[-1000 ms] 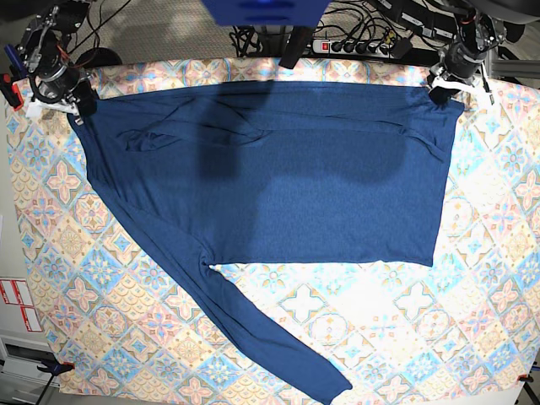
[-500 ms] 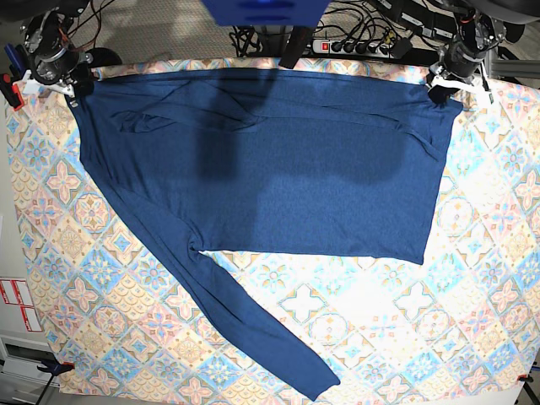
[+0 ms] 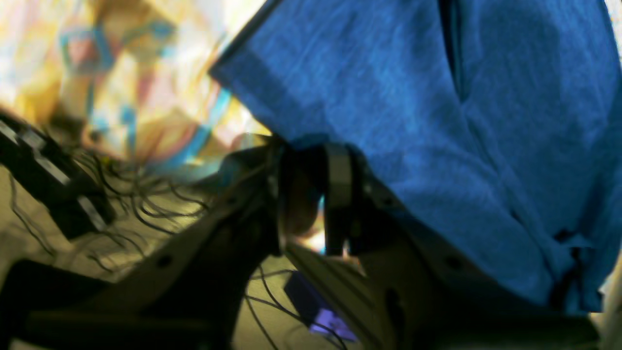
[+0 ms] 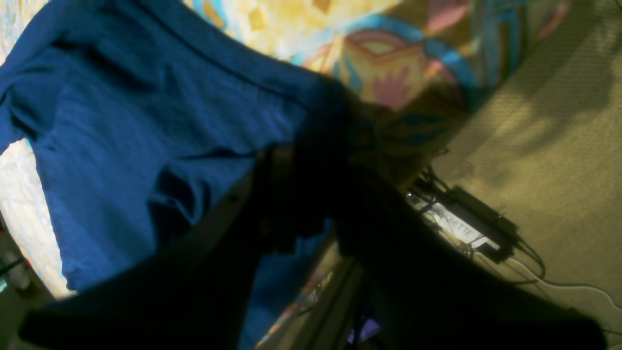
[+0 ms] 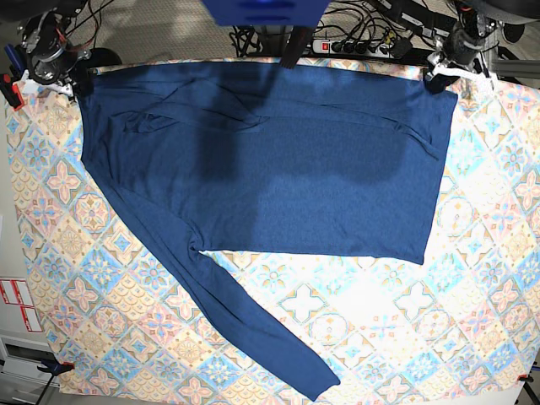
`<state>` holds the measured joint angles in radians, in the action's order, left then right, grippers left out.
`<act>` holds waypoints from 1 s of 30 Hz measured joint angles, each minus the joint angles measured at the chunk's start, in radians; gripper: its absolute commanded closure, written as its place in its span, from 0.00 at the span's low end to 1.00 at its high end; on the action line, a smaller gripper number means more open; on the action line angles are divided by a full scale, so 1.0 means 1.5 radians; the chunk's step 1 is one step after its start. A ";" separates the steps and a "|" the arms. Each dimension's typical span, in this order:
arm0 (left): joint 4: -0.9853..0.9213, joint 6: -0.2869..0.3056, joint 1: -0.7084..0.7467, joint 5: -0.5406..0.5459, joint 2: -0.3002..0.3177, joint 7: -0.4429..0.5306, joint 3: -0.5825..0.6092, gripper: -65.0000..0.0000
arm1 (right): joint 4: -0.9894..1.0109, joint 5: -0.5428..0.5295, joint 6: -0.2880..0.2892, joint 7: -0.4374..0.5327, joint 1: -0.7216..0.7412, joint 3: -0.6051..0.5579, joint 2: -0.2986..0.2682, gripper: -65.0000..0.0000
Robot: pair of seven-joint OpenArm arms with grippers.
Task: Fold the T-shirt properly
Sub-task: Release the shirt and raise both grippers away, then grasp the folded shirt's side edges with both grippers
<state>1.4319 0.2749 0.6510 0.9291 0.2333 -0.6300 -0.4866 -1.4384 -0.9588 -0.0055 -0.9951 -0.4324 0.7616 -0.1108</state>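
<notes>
The dark navy T-shirt [image 5: 278, 169] lies spread flat on the patterned cloth, its top edge along the table's far edge. One long sleeve [image 5: 245, 321] runs diagonally down to the near edge. My left gripper [image 5: 437, 76] sits at the shirt's far right corner. In the left wrist view, the left gripper [image 3: 308, 155] has its jaws apart with light showing between them, and the T-shirt [image 3: 413, 97] drapes beside one finger. My right gripper [image 5: 76, 83] is at the far left corner. The dark right wrist view shows the right gripper [image 4: 313, 150] with jaws apart at the T-shirt [image 4: 146, 121] corner.
The pastel tile-print cloth [image 5: 380, 321] covers the whole table. A power strip [image 5: 354, 44] and cables lie on the floor beyond the far edge. A blue object [image 5: 261, 10] hangs over the top centre. Red-and-white labels [image 5: 17, 304] sit off the table's left side.
Both grippers drew back toward the far edge, dragging the shirt's top edge and whole body away from the near side. Their jaws have since parted.
</notes>
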 measured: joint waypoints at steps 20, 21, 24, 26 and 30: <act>0.252 -0.026 0.023 -0.008 0.006 -0.039 -0.075 0.77 | -0.012 0.006 -0.005 -0.003 0.023 0.085 -0.002 0.80; 0.267 -0.026 0.019 -0.008 0.007 -0.045 -0.089 0.77 | -0.026 0.003 -0.005 -0.004 0.026 0.084 -0.002 0.80; 0.269 -0.035 -0.045 -0.024 0.027 -0.148 -0.116 0.77 | -0.072 -0.006 0.001 0.002 0.030 0.084 -0.006 0.80; 0.252 -0.030 -0.122 -0.026 0.035 -0.189 -0.133 0.77 | -0.081 0.001 -0.002 -0.002 0.037 0.087 -0.007 0.80; 0.187 -0.027 -0.263 -0.077 0.037 -0.230 -0.140 0.77 | -0.090 -0.001 0.001 -0.010 0.098 0.079 -0.003 0.80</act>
<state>1.7126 0.2344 0.2558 0.8135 0.2886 -0.9752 -0.6971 -1.5726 -0.9600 -0.0044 -1.0103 -0.2852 0.8806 -0.1150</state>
